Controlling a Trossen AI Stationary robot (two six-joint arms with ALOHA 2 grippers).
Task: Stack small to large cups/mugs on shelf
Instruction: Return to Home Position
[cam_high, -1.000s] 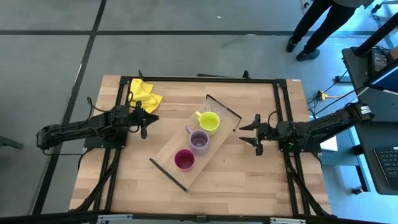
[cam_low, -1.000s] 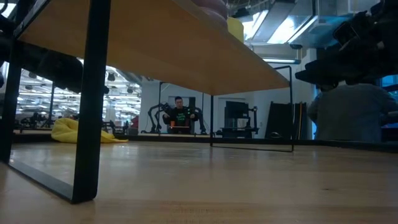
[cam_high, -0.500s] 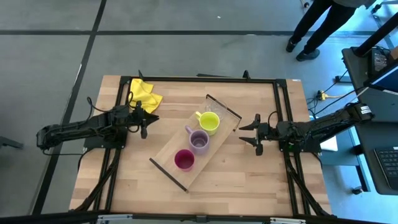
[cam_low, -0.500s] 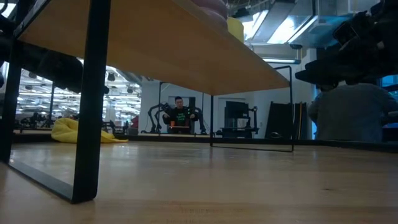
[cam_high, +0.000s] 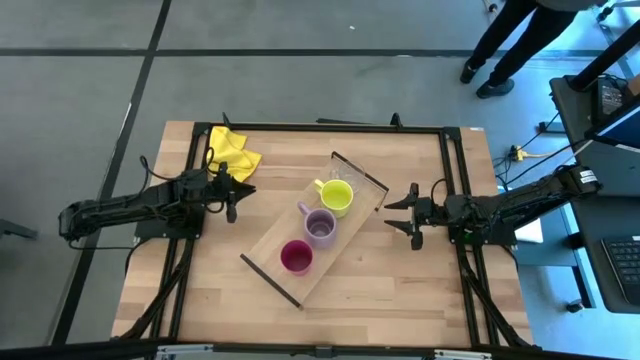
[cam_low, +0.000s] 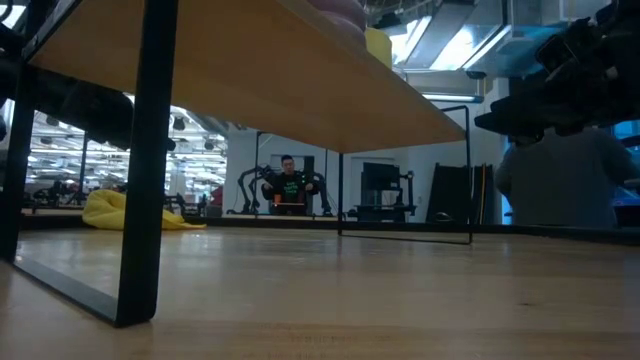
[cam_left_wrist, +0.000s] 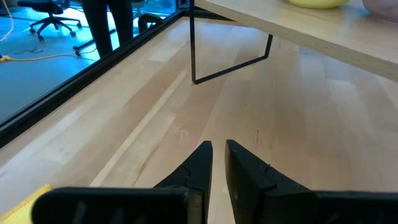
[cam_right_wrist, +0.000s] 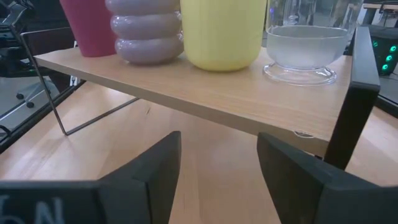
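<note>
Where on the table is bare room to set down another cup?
The shelf is crowded: red tumbler, purple mug, yellow mug and a clear glass fill its length. Bare tabletop lies between the shelf's red-tumbler end and the right gripper, and between the yellow cloth and the glass end. The left gripper waits beside the cloth.

Bright even light, soft faint shadows

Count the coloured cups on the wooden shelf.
3, in a row: dark red tumbler, lilac purple mug in the middle, lime-yellow mug beside a clear glass. None hidden.
</note>
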